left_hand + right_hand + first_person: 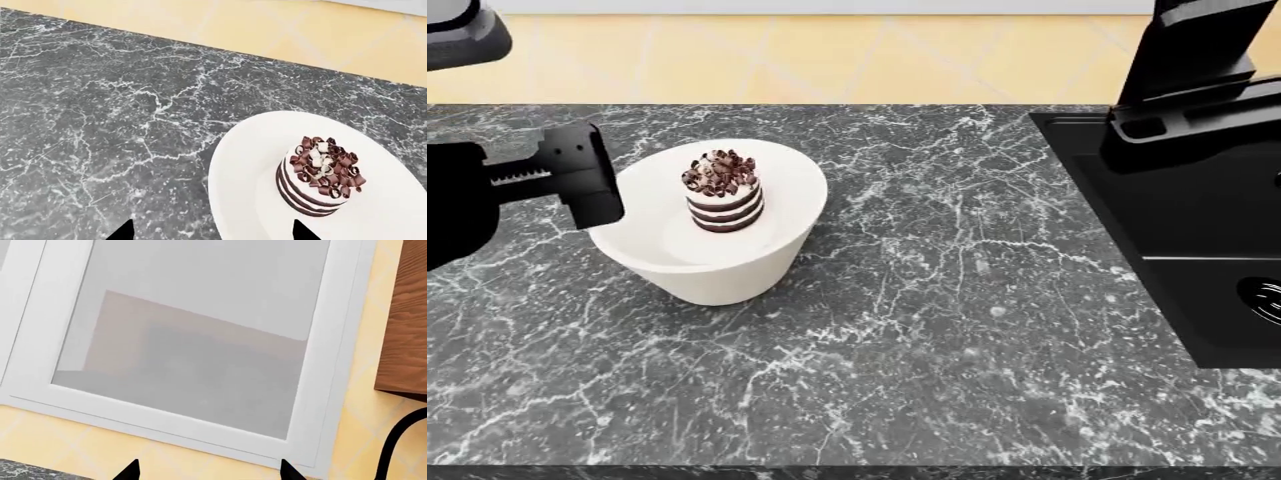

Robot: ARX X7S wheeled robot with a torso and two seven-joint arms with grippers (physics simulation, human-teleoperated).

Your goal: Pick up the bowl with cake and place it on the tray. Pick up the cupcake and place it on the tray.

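Note:
The white bowl [727, 255] stands on the dark marble counter at the left, with the striped chocolate cake [723, 192] upright inside it. Both also show in the left wrist view: the bowl [247, 165] and the cake [323, 175]. My left gripper [594, 190] is at the bowl's left rim. It is open [213, 232], with one fingertip over the counter and the other over the bowl's inside, so the rim lies between them. My right gripper [208, 471] is open and empty, raised and facing a white wall panel. The cupcake and the tray are out of view.
A black recessed basin [1174, 250] with a round drain is set into the counter at the right, and my right arm [1194, 70] hangs above it. The marble counter [961, 330] stretches between the bowl and the basin. A tan tiled wall rises beyond it.

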